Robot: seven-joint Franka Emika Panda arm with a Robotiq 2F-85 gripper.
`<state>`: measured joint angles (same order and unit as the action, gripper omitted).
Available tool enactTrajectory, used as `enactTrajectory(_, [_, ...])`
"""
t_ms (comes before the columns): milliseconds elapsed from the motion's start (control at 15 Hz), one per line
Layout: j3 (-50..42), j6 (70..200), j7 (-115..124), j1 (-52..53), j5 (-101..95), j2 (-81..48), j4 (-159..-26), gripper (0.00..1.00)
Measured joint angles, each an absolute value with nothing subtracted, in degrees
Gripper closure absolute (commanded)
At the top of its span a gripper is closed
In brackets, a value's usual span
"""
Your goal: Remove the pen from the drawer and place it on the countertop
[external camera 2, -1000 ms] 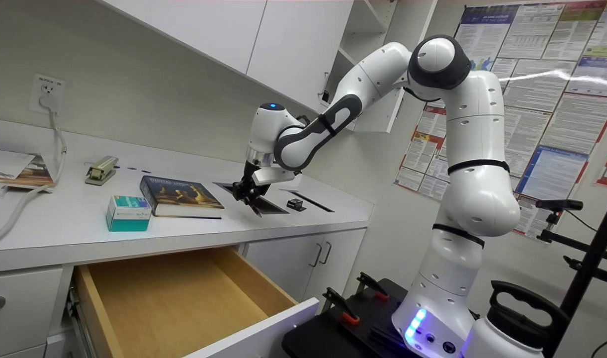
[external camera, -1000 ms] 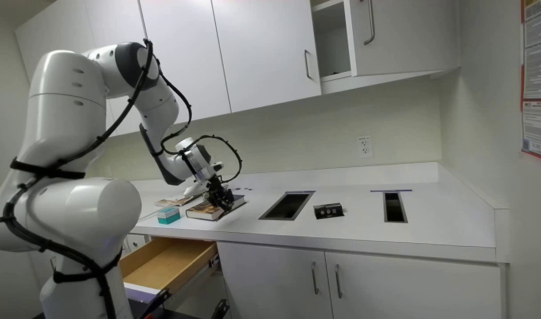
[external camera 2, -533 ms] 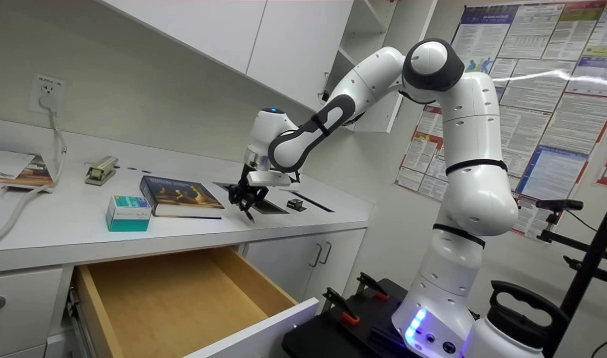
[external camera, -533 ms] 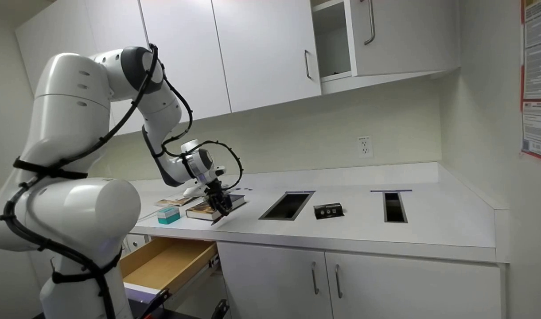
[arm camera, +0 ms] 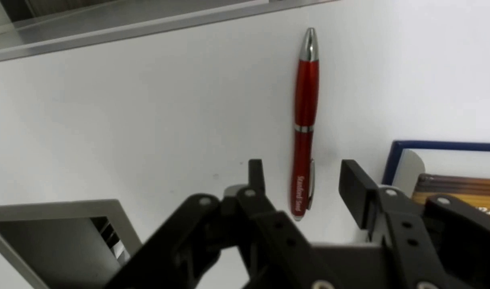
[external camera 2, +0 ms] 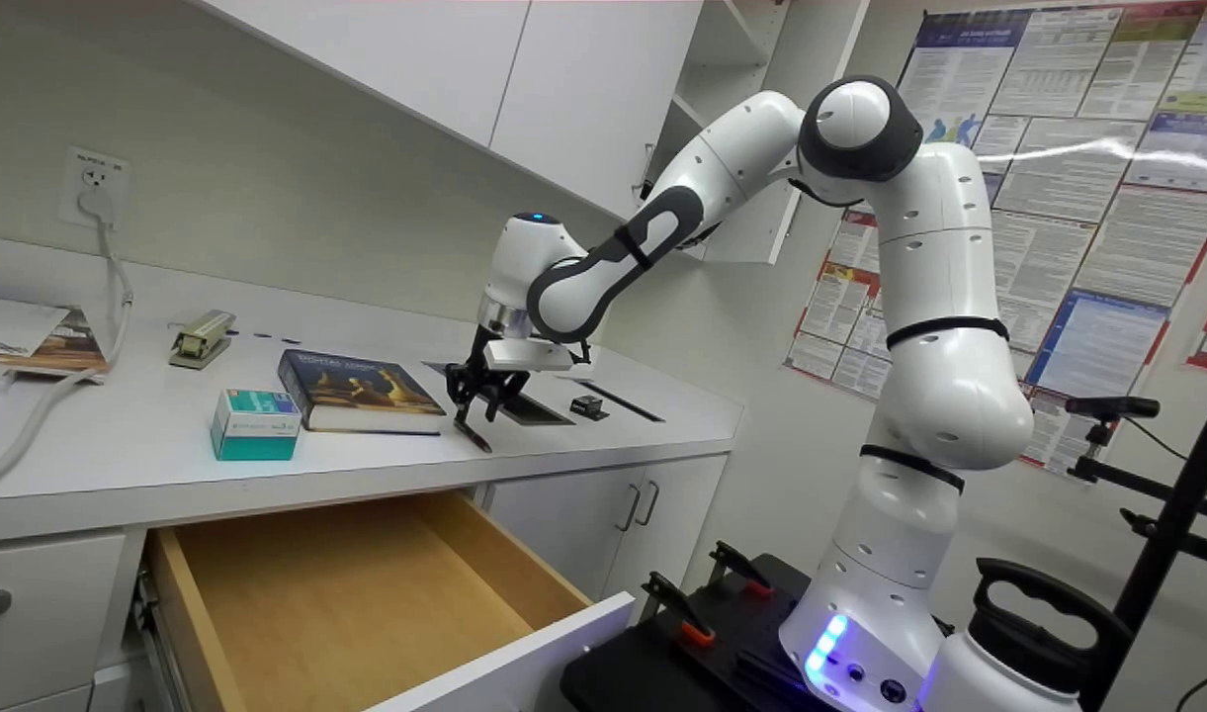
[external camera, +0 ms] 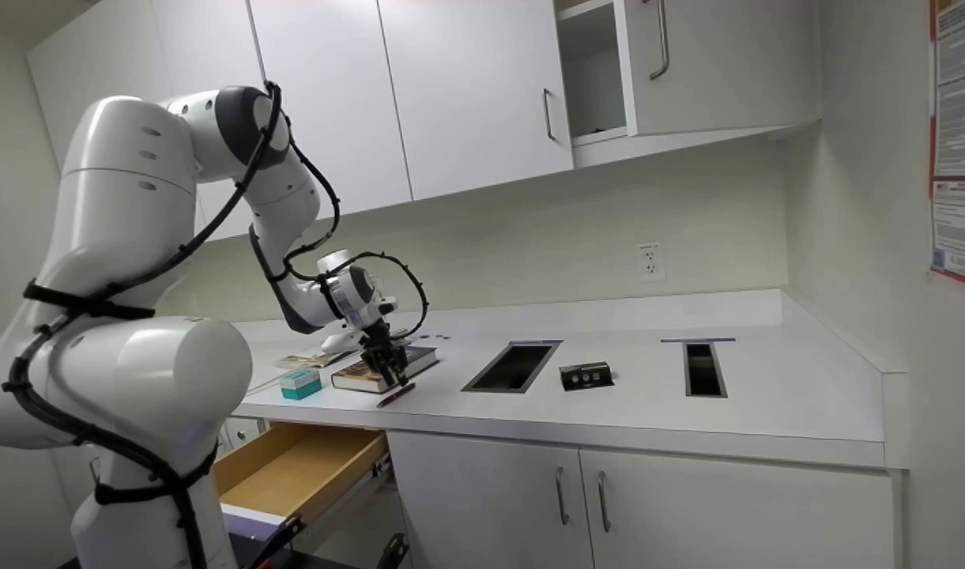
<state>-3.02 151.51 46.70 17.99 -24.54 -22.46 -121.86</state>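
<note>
The red pen (arm camera: 307, 94) with a silver tip lies flat on the white countertop (arm camera: 168, 120), near its front edge. It shows in both exterior views as a thin dark stick (external camera: 396, 395) (external camera 2: 477, 440). My gripper (arm camera: 300, 168) is open just above the pen. Its fingers stand on either side of the pen's clip end, apart from it. The gripper also shows in both exterior views (external camera: 397, 382) (external camera 2: 476, 413). The drawer (external camera 2: 356, 583) is pulled out below the countertop (external camera 2: 386, 463) and shows bare wood inside; it also shows in an exterior view (external camera: 300, 466).
A thick book (external camera 2: 361, 391) lies close to the gripper, with a teal-and-white box (external camera 2: 255, 425) beside it. A stapler (external camera 2: 202, 338) stands farther back. Rectangular cutouts (external camera: 514, 367) (external camera: 703, 370) and a black object (external camera: 586, 376) are on the counter. Upper cabinets (external camera: 474, 95) hang above.
A second ago the gripper held the pen tilted above the counter. It has lowered and shifted slightly toward the book, then opened. The pen now lies on the countertop.
</note>
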Motion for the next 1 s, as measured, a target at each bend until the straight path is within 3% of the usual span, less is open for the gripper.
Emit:
enactTrajectory(133, [-3.06,151.51,46.84,18.29,-24.54,-22.47,-121.81,0.02])
enactTrajectory(200, [-3.2,151.51,47.13,18.6,-24.62,-22.45,-121.74,0.0])
enactTrajectory(1000, [-0.53,151.32,47.5,19.98,-26.65,-8.26,-127.68,0.0])
